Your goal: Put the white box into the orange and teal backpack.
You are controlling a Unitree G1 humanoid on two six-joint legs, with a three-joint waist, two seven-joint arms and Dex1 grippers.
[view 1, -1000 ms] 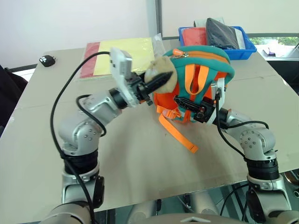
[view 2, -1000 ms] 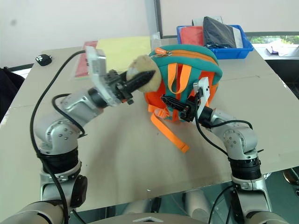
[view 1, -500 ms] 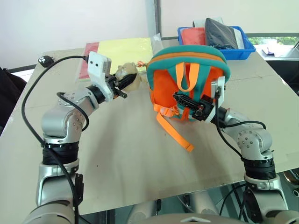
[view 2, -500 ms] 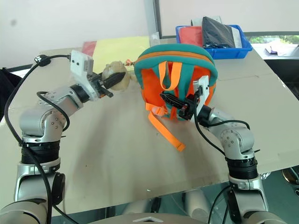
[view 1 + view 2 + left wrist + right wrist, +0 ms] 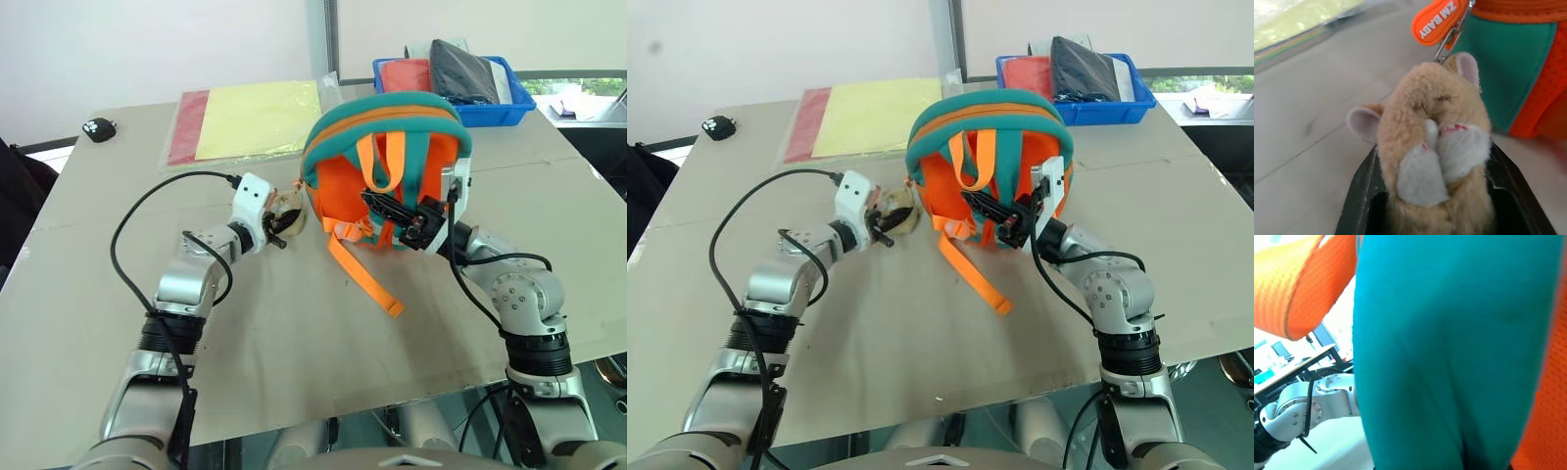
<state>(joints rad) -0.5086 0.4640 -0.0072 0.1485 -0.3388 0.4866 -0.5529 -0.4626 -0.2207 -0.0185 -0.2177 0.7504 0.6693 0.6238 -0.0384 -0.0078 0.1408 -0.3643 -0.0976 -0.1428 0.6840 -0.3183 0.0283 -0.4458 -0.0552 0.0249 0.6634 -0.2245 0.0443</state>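
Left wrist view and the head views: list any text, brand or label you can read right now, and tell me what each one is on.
"ZM BABY": white letters on the orange tag clipped above the plush charm on the backpack.
Nothing else is readable: no lettering can be made out on the blue tray and its contents, or on the yellow and red sheets.

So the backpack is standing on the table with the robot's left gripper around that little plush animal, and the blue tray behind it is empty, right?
Not quite: the blue tray isn't empty. The left eye view shows something red and something dark lying in it. The rest holds: the backpack stands upright, and the left gripper has the plush animal between its fingers.
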